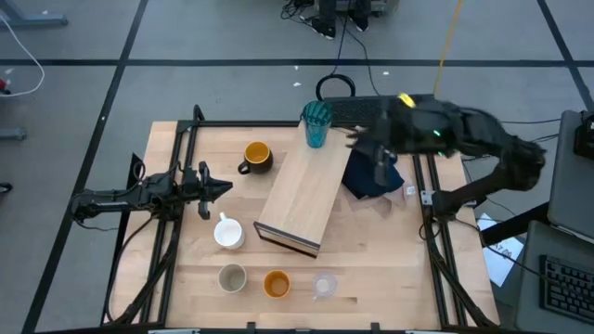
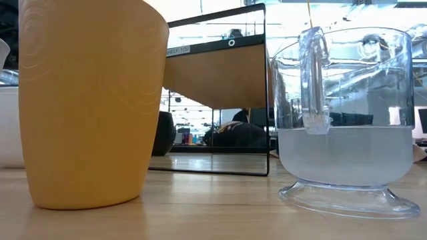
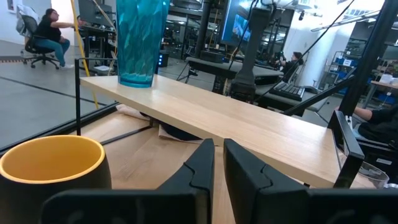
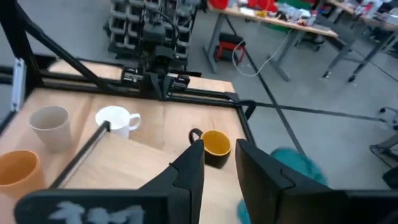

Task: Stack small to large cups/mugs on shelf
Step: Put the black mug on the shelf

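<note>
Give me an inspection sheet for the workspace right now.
Surface: light wood table.
Job's things: shelf lying diagonally, teal tumbler on its far end; dark mug, white mug, beige cup, orange cup, clear glass on the table.
Clutter: navy cloth beside the shelf.
Grippers: left tool near the white mug, holding nothing; right tool above the cloth, empty, fingers slightly apart.
Cables: black loop on the floor.
Surroundings: seated person, desks.
</note>
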